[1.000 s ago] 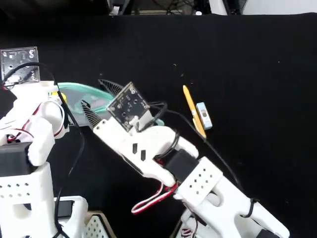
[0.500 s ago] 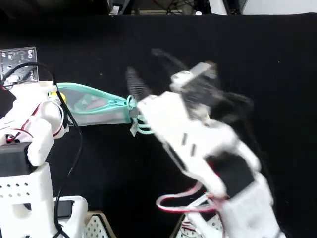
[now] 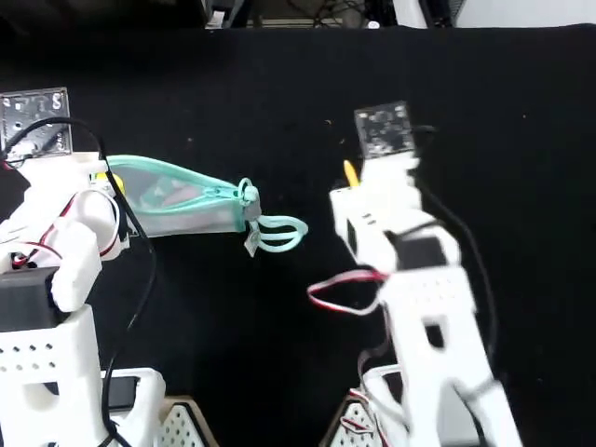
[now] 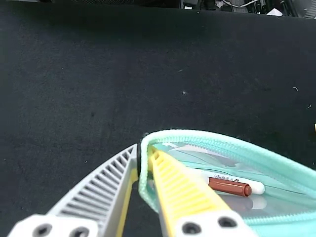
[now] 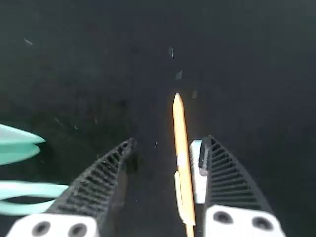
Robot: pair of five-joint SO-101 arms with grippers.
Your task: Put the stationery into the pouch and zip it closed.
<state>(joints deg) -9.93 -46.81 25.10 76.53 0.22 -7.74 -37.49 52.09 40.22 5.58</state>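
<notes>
A teal pouch [image 3: 177, 197] lies at the table's left, its zip open and its loop [image 3: 281, 233] pointing right. My left gripper [image 4: 142, 150] is shut on the pouch rim [image 4: 144, 170] at its left end. Inside the pouch [image 4: 237, 158] lies a white pen with a brown cap [image 4: 230, 187]. My right gripper [image 5: 168, 143] is open just above the black mat, right of the pouch. A yellow pencil [image 5: 181, 168] lies between its fingers, close to one of them, with a white eraser [image 5: 196, 170] beside it. In the high view the right arm hides all but the pencil tip [image 3: 350, 172].
The black mat [image 3: 484, 112] covers the whole table and is bare at the back and right. The teal loop [image 5: 24, 202] and pouch end [image 5: 15, 143] lie off to one side of the right gripper. Both arm bases stand at the front edge.
The right arm has swung away from the pouch's open end to the right and now hangs over the pencil and eraser. The pouch and left arm have stayed put.
</notes>
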